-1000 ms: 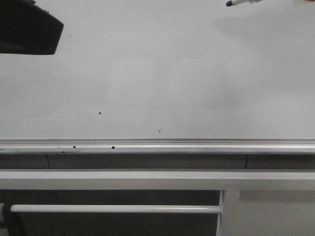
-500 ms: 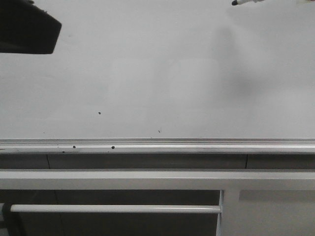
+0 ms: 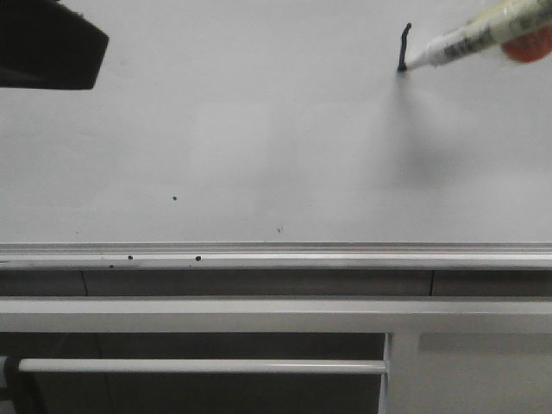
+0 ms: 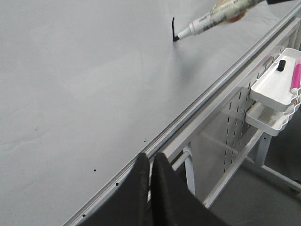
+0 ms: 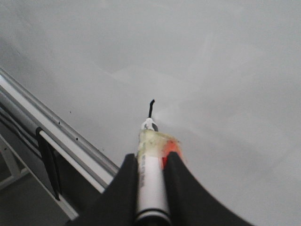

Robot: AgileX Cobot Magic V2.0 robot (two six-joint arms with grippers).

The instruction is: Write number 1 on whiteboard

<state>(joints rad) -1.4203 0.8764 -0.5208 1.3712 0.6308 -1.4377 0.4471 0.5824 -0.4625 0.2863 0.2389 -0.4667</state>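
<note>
The whiteboard [image 3: 259,129] is a pale grey glossy board with a silver rail [image 3: 276,253] along its lower edge. A short black stroke, the number 1 [image 3: 404,46], is on it at the upper right; it also shows in the left wrist view [image 4: 173,28] and the right wrist view [image 5: 150,108]. My right gripper [image 5: 151,157] is shut on a white marker pen [image 3: 470,36], whose tip touches the stroke's lower end. My left gripper [image 4: 150,157] is shut and empty, near the rail; in the front view its dark body [image 3: 47,47] is at the upper left.
Tiny black specks [image 3: 174,198] dot the board and rail. A white metal frame and bar [image 3: 198,366] stand below the board. A white tray [image 4: 277,87] holding a pink marker [image 4: 296,77] hangs off the frame.
The marker tip has come down the board from the top edge and left a short black stroke. More of the pen is now in the front view. The left gripper has not moved.
</note>
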